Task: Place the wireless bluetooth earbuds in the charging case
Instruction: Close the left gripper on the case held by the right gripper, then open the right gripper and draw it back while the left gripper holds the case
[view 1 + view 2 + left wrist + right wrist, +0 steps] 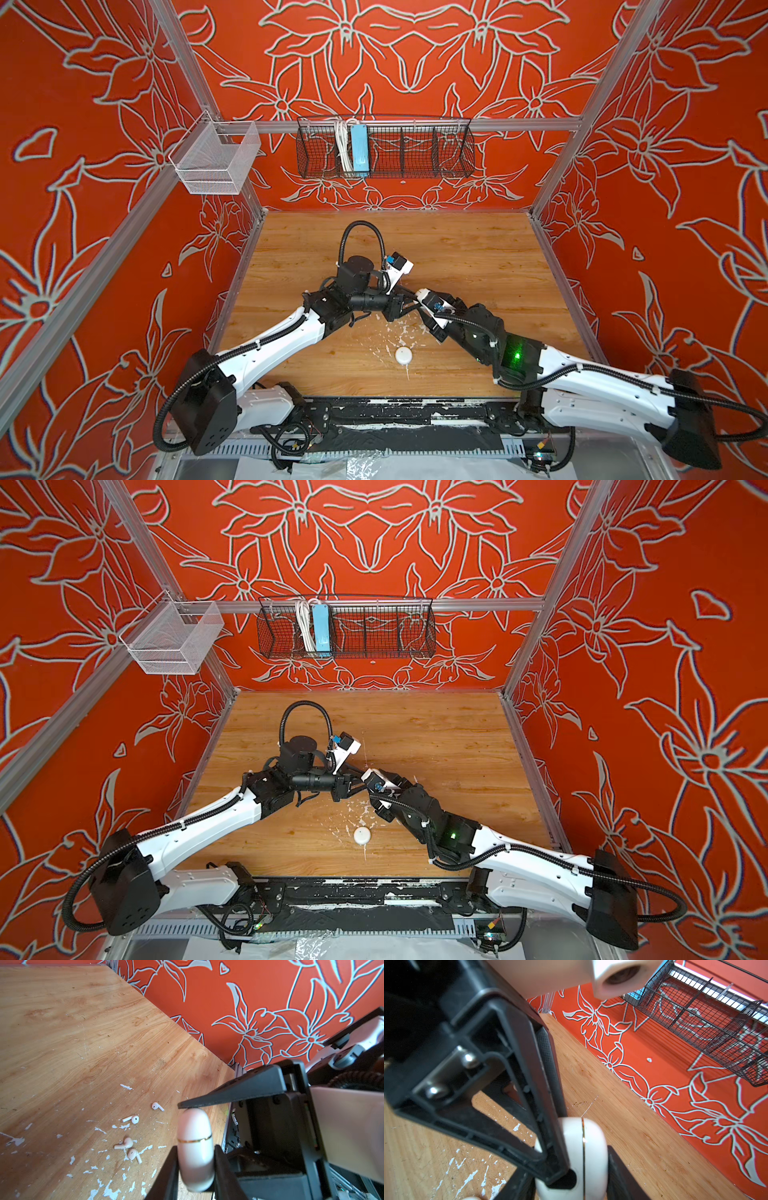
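My left pincer (195, 1150) was clamped on a smooth cream rounded case (194, 1126) with a thin gold band around its seam. One black finger pressed on each side of the half below the band. My right pincer (570, 1165) gripped the same cream case. Its fingers bore on the two opposite ends, across the gold band, so both pincers held the case over the scuffed wooden bench (457, 257). In the right wrist view a dark oval mark showed on the case, partly behind one of my left fingers.

The round, plain white puck-like charging case (403, 355) (362, 836) lay by itself on the bench in both top views. It sat nearer the front edge than the pincers and well apart from them, among white paint flecks (108, 1188).

The two tiny glossy white earbuds (157, 1106) (133, 1119) with short stems showed in the left wrist view. They lay on their sides on the bench, near each other but apart, and touched neither case. Beside them lay two more earbuds of a creamier tint (124, 1144) (134, 1155), very close together — whether those two touched, I could not tell. In the top views the earbuds could not be picked out.
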